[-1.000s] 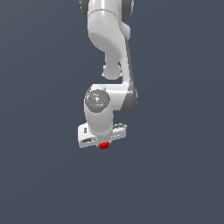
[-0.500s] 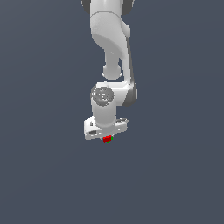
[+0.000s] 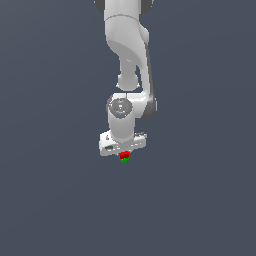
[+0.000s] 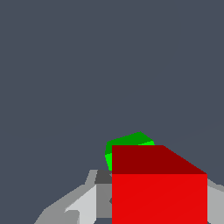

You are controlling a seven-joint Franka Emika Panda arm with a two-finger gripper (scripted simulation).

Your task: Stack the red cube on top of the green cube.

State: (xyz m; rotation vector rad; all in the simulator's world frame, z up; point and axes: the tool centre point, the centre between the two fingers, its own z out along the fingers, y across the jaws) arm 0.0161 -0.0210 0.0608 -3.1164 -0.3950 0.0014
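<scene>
The red cube [image 3: 124,155] sits between the fingers of my white gripper [image 3: 124,156], which is shut on it. The green cube [image 3: 124,160] shows just under the red cube in the exterior view, mostly hidden by it. In the wrist view the red cube [image 4: 159,188] fills the near part of the picture between the grey fingers [image 4: 83,203], and a corner of the green cube [image 4: 127,142] shows just beyond it. Whether the red cube touches the green cube cannot be told.
The plain dark grey floor [image 3: 55,200] surrounds the cubes. The white arm [image 3: 127,55] rises above the gripper.
The gripper has carried the red cube toward the exterior view's right. The green cube, not seen in the earliest frame, now shows under the red cube.
</scene>
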